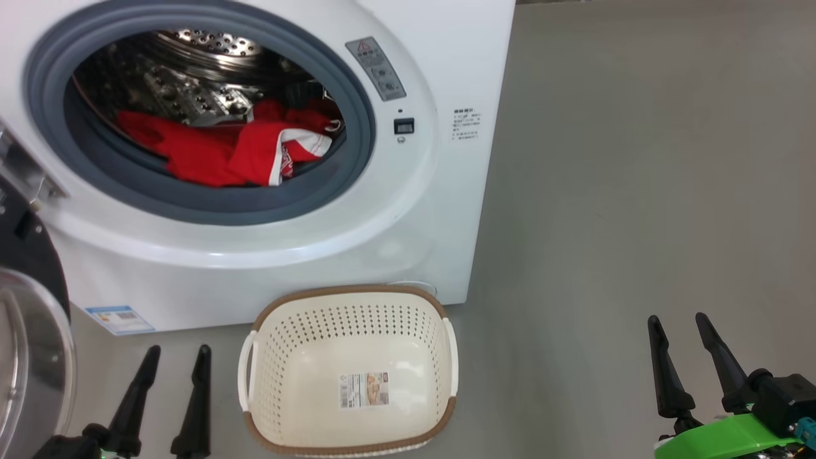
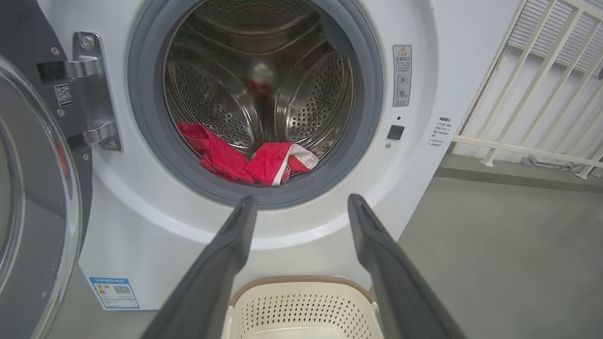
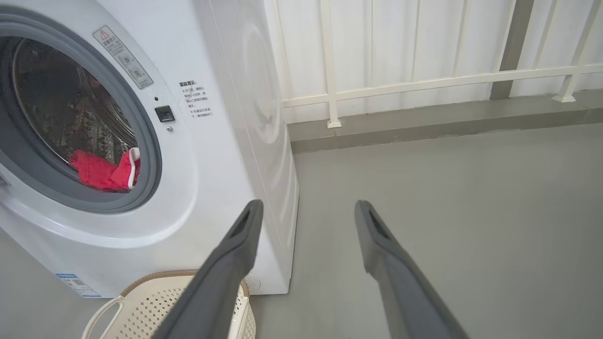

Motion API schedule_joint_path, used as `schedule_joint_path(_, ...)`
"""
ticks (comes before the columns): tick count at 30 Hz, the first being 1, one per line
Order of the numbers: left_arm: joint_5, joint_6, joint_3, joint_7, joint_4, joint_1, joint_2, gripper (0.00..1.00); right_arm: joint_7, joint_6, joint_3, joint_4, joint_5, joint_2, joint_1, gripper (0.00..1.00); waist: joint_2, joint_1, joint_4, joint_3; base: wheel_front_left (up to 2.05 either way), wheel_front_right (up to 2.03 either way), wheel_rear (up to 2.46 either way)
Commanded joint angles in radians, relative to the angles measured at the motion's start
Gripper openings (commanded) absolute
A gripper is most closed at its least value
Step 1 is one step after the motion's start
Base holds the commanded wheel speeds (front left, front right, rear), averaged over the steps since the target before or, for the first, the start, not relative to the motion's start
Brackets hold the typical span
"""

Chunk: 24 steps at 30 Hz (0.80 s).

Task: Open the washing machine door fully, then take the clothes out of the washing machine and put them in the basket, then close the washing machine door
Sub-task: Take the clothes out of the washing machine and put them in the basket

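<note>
Washer: white front-loading washing machine (image 1: 395, 210) on a grey floor (image 1: 637, 159), mouth uncovered. A grey-blue rubber ring (image 1: 357, 95) runs round the perforated steel drum (image 2: 212, 94).
Door: washing machine door (image 1: 25, 357) swung wide to robot's left on a metal hinge (image 2: 92, 89). Black rim and clear glass bowl sit at left edge of head view.
Clothes: red clothes (image 1: 223, 150) w/ white trim, in a low heap at bottom front of drum. One fold lies against the inner lip of the rubber ring.
Basket: cream perforated basket (image 1: 347, 292) w/ brown rim, on floor just in front of washer's lower panel, below the mouth. A label sticker (image 1: 364, 390) lies on its bottom; nothing else in it.
L claw: left gripper (image 1: 179, 350) released, fingers spread, nothing between them. It sits low, just left of the basket and beside the door glass. In its wrist view it points at the washer front below the ring.
R claw: right gripper (image 1: 677, 319) released too, holding nothing. It hangs over bare floor, well apart from basket and washer, on robot's right.
Labels: blue label (image 2: 114, 292) at washer's lower left corner; grey warning sticker (image 2: 402, 75) right of the mouth.
Bkgd: white railing (image 3: 424, 82) past washer's right side.
</note>
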Motion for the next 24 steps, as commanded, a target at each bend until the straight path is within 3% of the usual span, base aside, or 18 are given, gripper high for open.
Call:
schedule_joint_path(1, 0.003, 0.002, 0.042, -0.005, -0.015, -0.043, 0.015, 1.0, -0.009, 0.008, 0.021, -0.027, 0.007, -0.006, -0.034, 1.0, 0.0, 0.0, 0.0, 0.001, 0.93, -0.95, 0.02)
schedule_joint_path(14, 0.021, 0.002, 0.037, -0.005, 0.022, -0.052, 0.014, 1.0, -0.009, 0.008, 0.026, -0.025, 0.009, -0.003, -0.035, 1.0, 0.0, 0.0, 0.001, 0.01, 0.21, -0.22, 0.0)
schedule_joint_path(24, 0.035, 0.002, 0.022, -0.005, 0.171, -0.186, 0.017, 1.0, -0.009, 0.008, 0.036, -0.03, 0.014, -0.002, -0.068, 1.0, 0.0, 0.0, -0.015, 0.086, 0.0, 0.0, 0.0)
